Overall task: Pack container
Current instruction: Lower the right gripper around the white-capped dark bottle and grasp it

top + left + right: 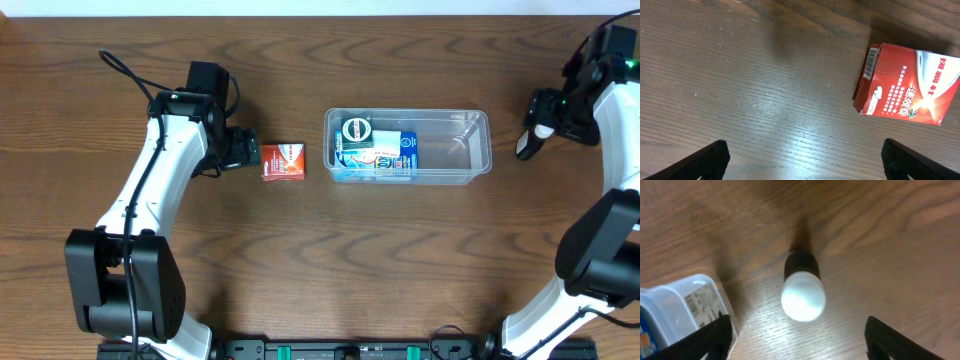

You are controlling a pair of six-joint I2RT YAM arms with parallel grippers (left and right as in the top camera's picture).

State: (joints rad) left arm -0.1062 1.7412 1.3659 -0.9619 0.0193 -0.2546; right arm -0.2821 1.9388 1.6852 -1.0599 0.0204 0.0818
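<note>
Risk lies mostly on the right. Our left tool [805, 148] hangs open and empty, with the red box [905, 85] off to one side of its fingers; closing from here would meet only air. Our right tool [799, 324], also spread and empty, frames a white-capped tube [802, 297] that may roll. We see the container [462, 146] mid-desk [300, 250], with a blue box [375, 148] at its end nearer the red box.

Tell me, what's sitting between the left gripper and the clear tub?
The small red box lies between the left gripper and the container; the overhead view shows it best.
</note>
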